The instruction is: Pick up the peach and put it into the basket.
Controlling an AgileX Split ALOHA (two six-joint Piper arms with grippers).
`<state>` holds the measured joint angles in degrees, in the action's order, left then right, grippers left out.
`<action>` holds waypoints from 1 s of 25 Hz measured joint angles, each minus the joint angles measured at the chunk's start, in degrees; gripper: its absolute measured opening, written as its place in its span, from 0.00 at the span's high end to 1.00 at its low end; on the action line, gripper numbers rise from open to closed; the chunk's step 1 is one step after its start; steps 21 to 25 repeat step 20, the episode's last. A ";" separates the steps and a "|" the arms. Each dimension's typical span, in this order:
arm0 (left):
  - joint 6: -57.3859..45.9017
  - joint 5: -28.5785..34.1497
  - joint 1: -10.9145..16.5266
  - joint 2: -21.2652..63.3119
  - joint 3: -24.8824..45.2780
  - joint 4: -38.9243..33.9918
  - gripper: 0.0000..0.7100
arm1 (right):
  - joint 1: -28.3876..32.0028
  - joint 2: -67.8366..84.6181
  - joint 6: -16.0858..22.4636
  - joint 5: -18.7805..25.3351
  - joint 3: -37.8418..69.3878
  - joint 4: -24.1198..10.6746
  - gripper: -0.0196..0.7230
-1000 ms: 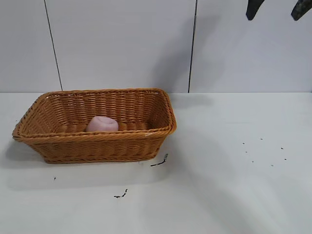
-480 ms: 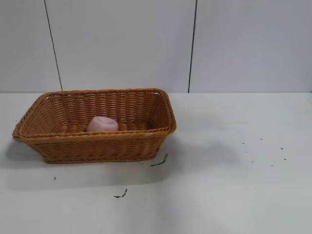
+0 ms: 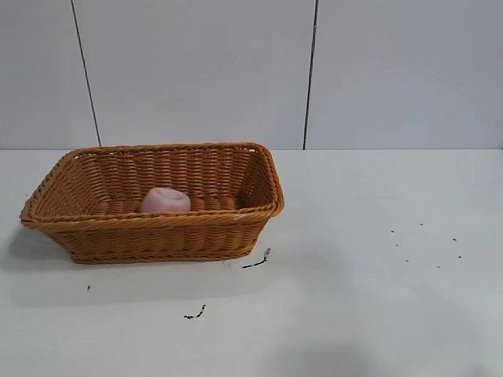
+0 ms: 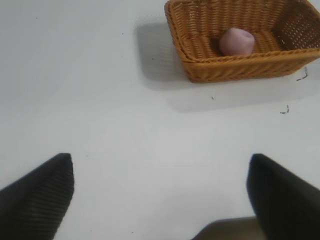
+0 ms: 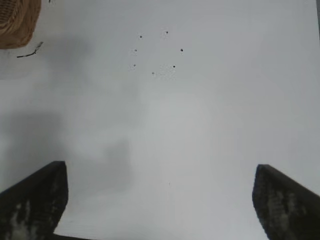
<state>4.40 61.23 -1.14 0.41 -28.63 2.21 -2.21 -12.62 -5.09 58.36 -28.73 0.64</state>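
We see the peach [image 3: 165, 200] lying inside the basket [image 3: 157, 221], the right hand [image 5: 160, 200] now withdrawn clear of the basket, both hands wide and empty, so the task looks done.

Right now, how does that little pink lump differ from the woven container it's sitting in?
The peach is small, pale pink, rounded and smooth-looking; the basket is far larger, orange-brown, rectangular and woven, with flared sides. The peach is a closed lump, the basket an open container. The peach lies inside the basket, which stands on the white table. Neither is held: the open left gripper and open right gripper are well away.
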 joint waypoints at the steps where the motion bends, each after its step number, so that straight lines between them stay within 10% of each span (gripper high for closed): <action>1: 0.00 0.00 0.00 0.00 0.00 0.00 0.03 | 0.00 1.33 0.00 0.00 0.05 0.00 0.05; 25: 0.00 0.00 0.00 0.00 0.00 0.00 0.03 | 0.00 12.90 0.05 -0.01 0.10 0.06 0.05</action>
